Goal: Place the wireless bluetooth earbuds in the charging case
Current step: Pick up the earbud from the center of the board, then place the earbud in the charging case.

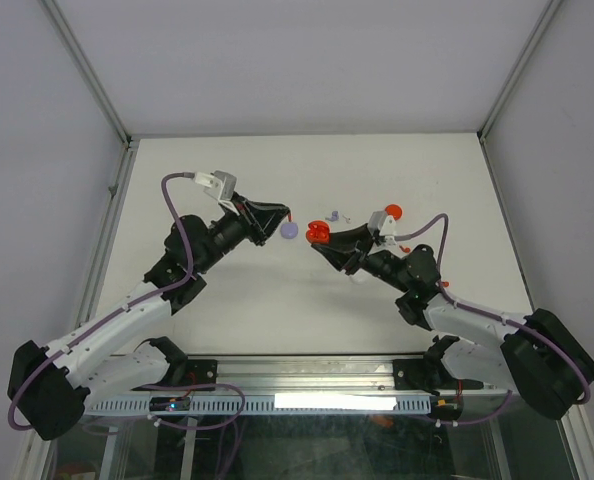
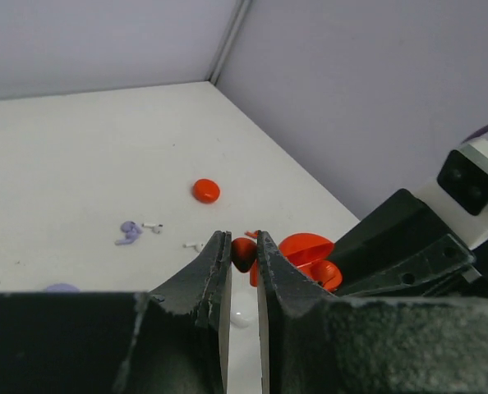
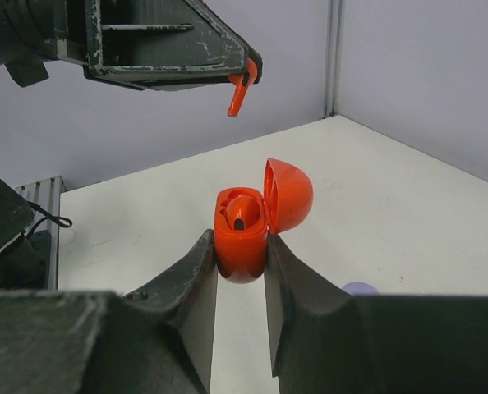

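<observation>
- Left jaws: narrowed to a pinch on 1 red earbud [image 3: 240,92], taken at the bulb end so the stem hangs down, slightly tilted. It is held in the air, above and a little to one side of the case.
- Right jaws: closed part-way on the red charging case [image 3: 242,238], gripping both sides of the lower body. The lid [image 3: 287,195] is hinged open and stands back, and the well faces up.
- Case well: red inside with a dark opening; whether 1 earbud is already seated cannot be told.
- Handling, earbud: judged very light, hard and glossy, so it is slippery and apt to twist in the pinch. Best held at the bulb with the stem leading into its socket.
- Handling, case: judged light, rigid, rounded and smooth. The low grip on the body leaves the well and lid free.
- Other earbuds: lilac earbuds [image 2: 129,232] lie bunched with 2 white earbuds [image 2: 152,226] near them, loose on the counter [image 2: 80,148].
- Discs: red disc [image 2: 205,190] and lilac disc [image 1: 289,230] lie flat on the counter.
- In the way: the raised lid borders 1 side of the well. The 2 sets of jaws are close, so the tips could knock together. Nothing else lies between earbud and well.
</observation>
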Controlling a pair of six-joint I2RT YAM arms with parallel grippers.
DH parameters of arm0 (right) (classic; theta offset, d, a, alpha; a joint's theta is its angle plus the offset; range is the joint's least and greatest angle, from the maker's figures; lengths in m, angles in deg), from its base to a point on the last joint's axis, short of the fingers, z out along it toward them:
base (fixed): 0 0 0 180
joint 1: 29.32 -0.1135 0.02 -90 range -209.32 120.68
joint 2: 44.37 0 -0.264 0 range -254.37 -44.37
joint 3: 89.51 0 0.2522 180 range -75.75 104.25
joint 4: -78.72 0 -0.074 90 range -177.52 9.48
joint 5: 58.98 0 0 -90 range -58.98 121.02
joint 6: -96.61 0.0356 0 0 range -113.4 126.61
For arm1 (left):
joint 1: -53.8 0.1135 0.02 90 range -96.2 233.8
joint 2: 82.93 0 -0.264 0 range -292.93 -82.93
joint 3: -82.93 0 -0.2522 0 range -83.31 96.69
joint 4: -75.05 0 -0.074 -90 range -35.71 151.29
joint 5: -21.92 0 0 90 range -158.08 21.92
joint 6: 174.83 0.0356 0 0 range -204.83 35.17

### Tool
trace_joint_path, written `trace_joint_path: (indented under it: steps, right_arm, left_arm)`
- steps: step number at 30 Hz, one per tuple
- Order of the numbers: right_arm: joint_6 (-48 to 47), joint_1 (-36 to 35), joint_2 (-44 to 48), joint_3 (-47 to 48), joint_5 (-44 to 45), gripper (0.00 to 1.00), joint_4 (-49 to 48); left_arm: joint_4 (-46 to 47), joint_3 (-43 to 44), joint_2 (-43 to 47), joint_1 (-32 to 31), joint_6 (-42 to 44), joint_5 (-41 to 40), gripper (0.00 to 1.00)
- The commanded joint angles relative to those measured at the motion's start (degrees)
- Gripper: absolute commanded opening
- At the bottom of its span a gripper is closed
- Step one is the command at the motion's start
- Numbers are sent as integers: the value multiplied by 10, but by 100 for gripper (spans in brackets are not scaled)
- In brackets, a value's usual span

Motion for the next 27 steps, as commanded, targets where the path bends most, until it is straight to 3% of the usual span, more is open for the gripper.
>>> trace_joint_path:
  steps: [1, 12, 27]
  right_arm:
    - [20, 2, -10, 28, -14, 0, -72]
    - [50, 2, -8, 34, -14, 0, -93]
    - [68, 2, 17, 27, -11, 0, -101]
  left_arm:
    - [118, -6, 6, -21, 32, 52, 3]
    - [171, -14, -21, -77, 63, 58, 1]
    - [178, -18, -33, -96, 82, 49, 1]
